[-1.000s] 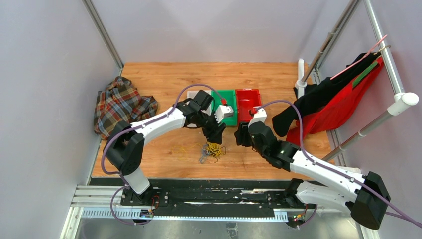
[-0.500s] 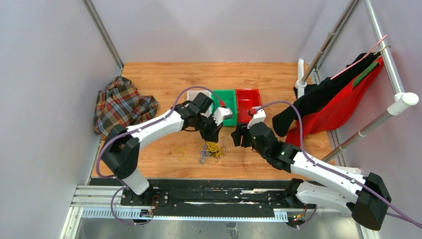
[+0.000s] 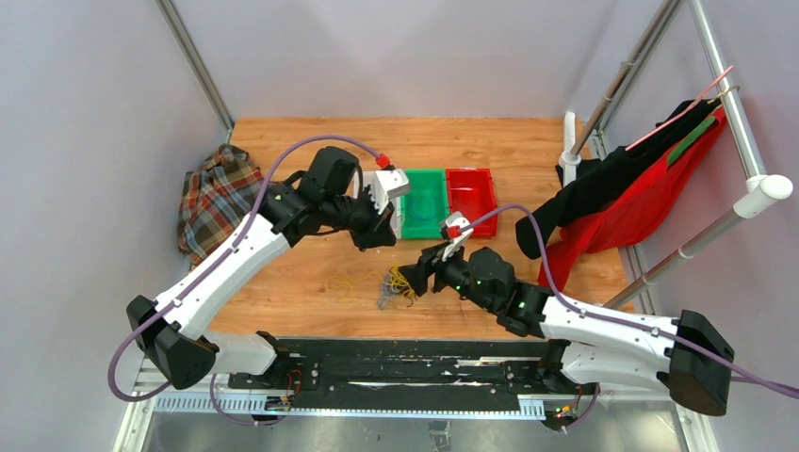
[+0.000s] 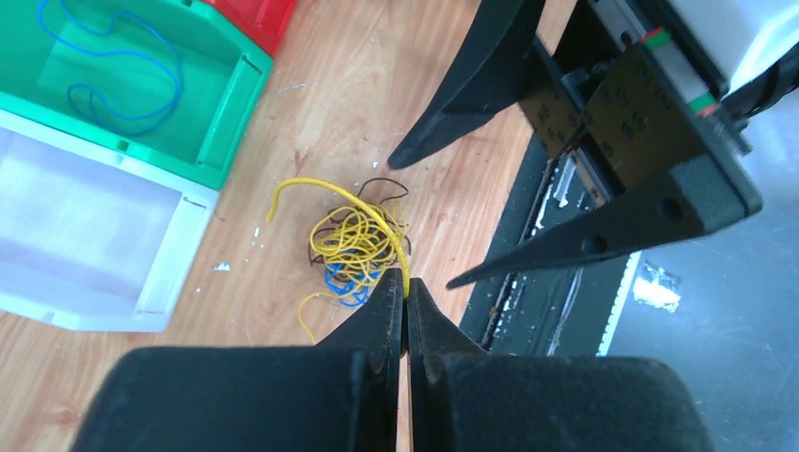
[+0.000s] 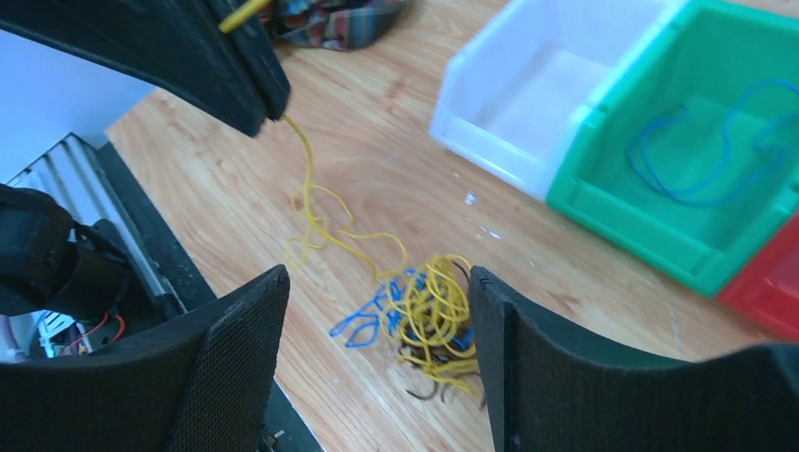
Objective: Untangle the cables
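While a plaid cloth (image 3: pixel 226 198) lies crumpled at the left edge of the wooden table (image 3: pixel 311 141), the left gripper (image 4: pixel 406 287) hangs above the board, its jaws pinched tight on a yellow cable (image 4: pixel 402 262) that runs down into the tangle of cables (image 3: pixel 400 285) lying on the wood. Just right of that, the right gripper (image 5: pixel 377 282) hovers high near the tangle, fingers spread wide. Farther back, a blue cable (image 4: pixel 176 75) lies loose in the green bin (image 4: pixel 226 113).
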Controlling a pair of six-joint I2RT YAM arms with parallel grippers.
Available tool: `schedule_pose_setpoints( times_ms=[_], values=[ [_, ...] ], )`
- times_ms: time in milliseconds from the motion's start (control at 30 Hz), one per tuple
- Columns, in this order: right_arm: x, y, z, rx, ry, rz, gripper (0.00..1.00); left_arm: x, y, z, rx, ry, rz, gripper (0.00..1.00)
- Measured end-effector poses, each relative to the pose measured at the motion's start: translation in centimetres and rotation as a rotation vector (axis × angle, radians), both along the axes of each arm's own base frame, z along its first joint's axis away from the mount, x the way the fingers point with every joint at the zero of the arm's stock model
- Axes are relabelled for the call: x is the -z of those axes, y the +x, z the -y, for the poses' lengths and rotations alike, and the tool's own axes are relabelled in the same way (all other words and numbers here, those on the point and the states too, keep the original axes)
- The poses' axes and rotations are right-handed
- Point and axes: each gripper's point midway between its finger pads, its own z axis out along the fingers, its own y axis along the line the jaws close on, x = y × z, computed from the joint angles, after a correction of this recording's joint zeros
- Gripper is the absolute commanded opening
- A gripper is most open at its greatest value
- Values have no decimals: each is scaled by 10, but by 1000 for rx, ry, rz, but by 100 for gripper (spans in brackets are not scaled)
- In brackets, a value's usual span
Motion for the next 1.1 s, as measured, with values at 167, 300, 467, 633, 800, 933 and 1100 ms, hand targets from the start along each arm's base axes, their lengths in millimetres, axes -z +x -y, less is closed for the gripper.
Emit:
schedule_pose_setpoints(
  times_ms=[167,300,467,633,800,933,1100],
  values=[
    [-17,-2,-33,-76,21,57,70,-23,-11,-6,-13,-14,-15,1],
    [-25,-1,-54,-111,38,83,70,-63,-14,-8,-17,-67,37,1],
    [-14,5,-75,-129,15,71,68,-112,-21,-15,-19,-129,122,1],
    [8,13,-88,-123,-32,53,63,-152,-27,-22,-26,-176,194,0],
    [26,19,-98,-118,-53,40,64,-175,-33,-26,-26,-210,238,0],
    [26,19,-101,-111,-46,47,66,-175,-35,-28,-25,-203,234,1],
    [8,11,-113,-125,-21,89,62,-170,-38,-30,-20,-189,218,0]
  ],
)
